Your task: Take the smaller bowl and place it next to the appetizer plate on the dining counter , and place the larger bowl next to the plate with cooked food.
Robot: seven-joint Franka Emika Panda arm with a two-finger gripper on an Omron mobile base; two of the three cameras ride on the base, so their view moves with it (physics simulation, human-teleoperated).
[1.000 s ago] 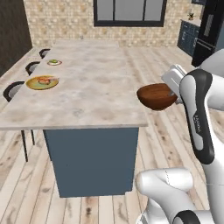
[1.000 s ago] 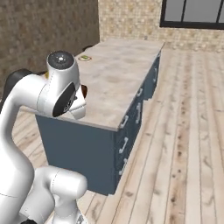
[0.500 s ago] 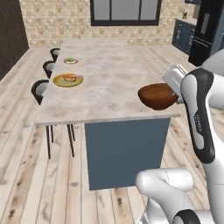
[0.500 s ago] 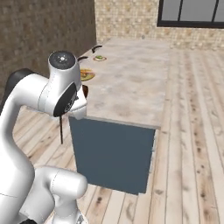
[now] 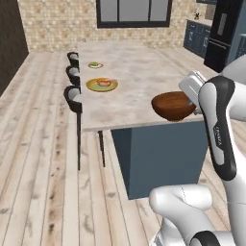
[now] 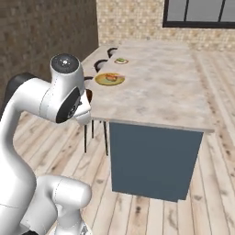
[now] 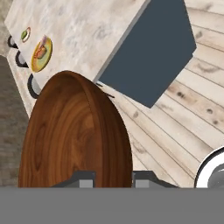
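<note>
You are carrying the smaller bowl in narrowly parted jaws, held in the air by the near end of the table.

No legible writing is showing anywhere except the word FRANKA on your arm. The gripper is clamping the bowl's rim, one fingertip on each side of the wall. The bowl is looking glossy reddish-brown, wood-grained, deep and round. The appetizer plate and the plate with cooked food are sitting well apart from it, along the table's stool-side edge, near the black stools.
</note>
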